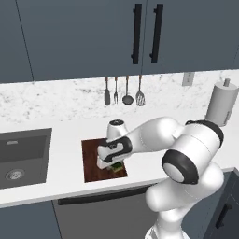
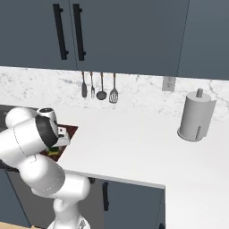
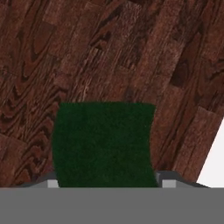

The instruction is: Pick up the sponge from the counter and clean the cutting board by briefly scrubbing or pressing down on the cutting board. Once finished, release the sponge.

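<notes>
The gripper (image 1: 115, 166) is clamped on the sponge (image 3: 103, 144) — pressed onto the cutting board (image 3: 109, 52) near its front right corner, by the counter's (image 1: 70, 182) front edge.

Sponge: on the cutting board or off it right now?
On. The sponge sits over the cutting board, wood grain around it, between the gripper tips.

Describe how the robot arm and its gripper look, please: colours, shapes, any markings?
The arm is glossy white, built of rounded, bulbous segments with dark grey to black bands at the joints. The gripper has a white boxy body with a dark section behind it and small dark fingertips. No cables or markings are visible.
</notes>
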Available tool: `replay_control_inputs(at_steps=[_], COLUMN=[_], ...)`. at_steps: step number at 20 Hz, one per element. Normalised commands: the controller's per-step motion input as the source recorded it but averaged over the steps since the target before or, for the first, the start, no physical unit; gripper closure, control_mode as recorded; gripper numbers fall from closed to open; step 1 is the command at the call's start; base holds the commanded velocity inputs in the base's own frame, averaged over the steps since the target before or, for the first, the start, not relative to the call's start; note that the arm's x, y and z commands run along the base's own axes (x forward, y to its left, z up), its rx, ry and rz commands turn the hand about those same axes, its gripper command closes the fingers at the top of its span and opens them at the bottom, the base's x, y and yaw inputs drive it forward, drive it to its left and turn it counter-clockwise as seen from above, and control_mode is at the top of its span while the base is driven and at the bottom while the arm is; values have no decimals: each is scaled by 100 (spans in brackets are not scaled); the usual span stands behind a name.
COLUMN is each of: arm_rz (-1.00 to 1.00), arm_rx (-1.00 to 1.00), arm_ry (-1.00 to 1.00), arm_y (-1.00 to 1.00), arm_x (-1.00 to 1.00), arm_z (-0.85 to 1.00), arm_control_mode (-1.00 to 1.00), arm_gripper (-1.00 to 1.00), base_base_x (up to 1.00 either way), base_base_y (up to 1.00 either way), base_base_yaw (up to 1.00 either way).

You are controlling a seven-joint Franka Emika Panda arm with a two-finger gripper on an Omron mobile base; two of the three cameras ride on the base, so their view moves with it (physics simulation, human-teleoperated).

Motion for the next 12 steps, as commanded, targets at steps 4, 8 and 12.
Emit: replay_control_inputs(at_steps=[4,8,12], arm_rz=[0,0,0], arm_rx=[0,0,0], arm_ry=[0,0,0], arm_y=[0,-3,-10], arm_x=[18,-2,-4], arm_z=[1,-38,-52], arm_control_mode=[-100,-100,-100], arm_gripper=[100,100,100], base_base_x=[0,0,0], base_base_y=[0,0,0], base_base_yaw=[0,0,0])
